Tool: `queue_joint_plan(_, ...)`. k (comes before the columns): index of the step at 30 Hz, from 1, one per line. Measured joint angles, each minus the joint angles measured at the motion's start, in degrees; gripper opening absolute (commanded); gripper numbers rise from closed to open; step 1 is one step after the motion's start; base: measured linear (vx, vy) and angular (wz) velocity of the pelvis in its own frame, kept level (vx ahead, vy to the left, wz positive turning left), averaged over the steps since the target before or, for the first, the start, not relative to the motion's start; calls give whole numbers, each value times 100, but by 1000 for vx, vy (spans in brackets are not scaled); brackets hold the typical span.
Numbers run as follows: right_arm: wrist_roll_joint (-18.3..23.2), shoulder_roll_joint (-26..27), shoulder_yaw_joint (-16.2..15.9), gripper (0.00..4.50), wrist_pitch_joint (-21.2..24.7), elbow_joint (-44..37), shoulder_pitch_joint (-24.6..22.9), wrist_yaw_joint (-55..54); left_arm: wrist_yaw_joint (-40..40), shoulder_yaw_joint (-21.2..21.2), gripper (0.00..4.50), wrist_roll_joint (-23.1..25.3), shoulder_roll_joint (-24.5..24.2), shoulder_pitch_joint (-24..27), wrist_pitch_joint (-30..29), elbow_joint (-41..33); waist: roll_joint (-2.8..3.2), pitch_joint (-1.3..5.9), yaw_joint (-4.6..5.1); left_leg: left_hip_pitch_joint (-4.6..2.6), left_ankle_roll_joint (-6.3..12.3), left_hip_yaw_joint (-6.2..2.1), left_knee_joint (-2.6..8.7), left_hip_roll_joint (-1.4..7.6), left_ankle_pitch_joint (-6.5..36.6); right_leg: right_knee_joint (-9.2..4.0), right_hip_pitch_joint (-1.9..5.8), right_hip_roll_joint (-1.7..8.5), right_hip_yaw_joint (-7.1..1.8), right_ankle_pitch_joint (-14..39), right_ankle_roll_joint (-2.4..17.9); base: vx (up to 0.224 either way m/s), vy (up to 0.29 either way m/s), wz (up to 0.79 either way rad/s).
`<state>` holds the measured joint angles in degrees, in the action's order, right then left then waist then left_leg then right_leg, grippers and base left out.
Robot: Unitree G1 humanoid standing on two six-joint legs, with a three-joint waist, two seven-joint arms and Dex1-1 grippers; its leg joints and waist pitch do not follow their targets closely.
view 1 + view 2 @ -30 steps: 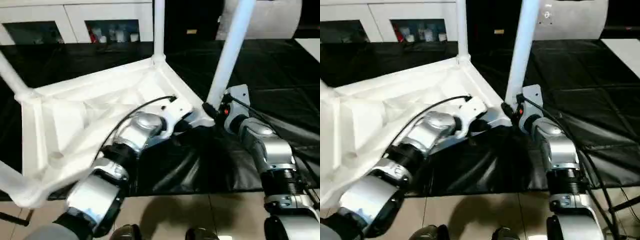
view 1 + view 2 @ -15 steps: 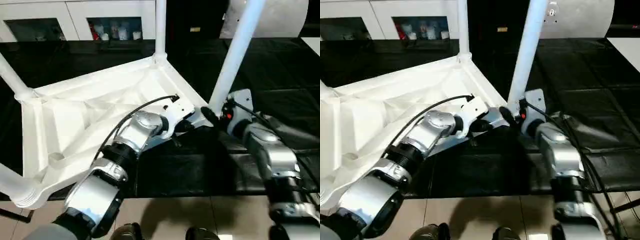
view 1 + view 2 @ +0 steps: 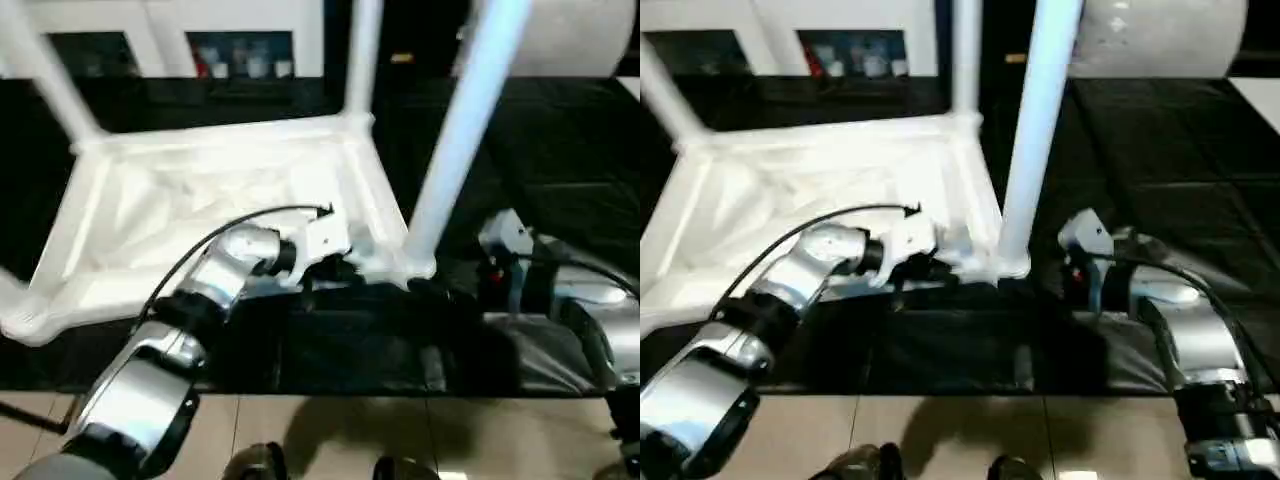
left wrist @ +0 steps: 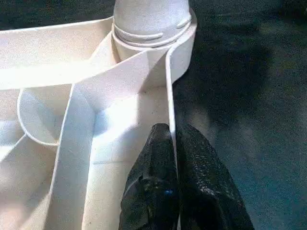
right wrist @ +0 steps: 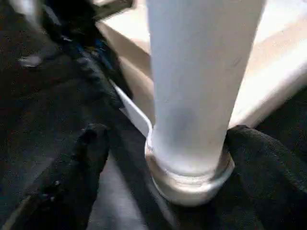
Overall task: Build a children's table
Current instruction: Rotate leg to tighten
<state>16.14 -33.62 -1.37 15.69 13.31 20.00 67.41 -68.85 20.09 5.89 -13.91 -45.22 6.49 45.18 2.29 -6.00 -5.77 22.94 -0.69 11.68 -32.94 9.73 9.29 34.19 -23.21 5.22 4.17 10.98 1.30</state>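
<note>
The children's table point(image 3: 200, 210) lies upside down on the black-covered worktable, white ribbed underside up, with its legs standing in the corner sockets. My left gripper point(image 4: 172, 139) is shut on the thin rim wall point(image 4: 169, 91) just beside the near right corner socket point(image 4: 151, 28). The leg point(image 3: 455, 140) in that socket rises steeply. My right gripper point(image 5: 168, 134) is open at the foot of this leg, one black finger point(image 5: 91, 148) on each side of it. Two more legs point(image 3: 362, 55) stand at the far corners.
White cabinets with glass doors point(image 3: 240, 55) run along the back, and a large white roll point(image 3: 570, 40) lies at the back right. The black worktable's front edge point(image 3: 330, 390) meets a tiled floor just below my forearms.
My right gripper's fingers have spread apart at the leg's foot and its forearm has drawn back to the right. The left gripper keeps its hold on the rim. The view has shifted.
</note>
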Motion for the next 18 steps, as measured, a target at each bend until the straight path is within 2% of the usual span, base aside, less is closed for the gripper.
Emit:
queue_joint_plan(9,195,-79,-189,318,73,0,3,597,-556,168,0,-64,-171,190,295,-269,-1,1,-89,2,6,0,-50,5,5,32,4,3,-3,-3,4,0,0,0)
queue_joint_plan(18,226,-108,-250,234,69,81,18,836,-811,213,0,-78,-267,221,400,-307,-1,1,-94,0,-22,-1,-85,6,22,71,4,7,-7,-3,4,0,0,0)
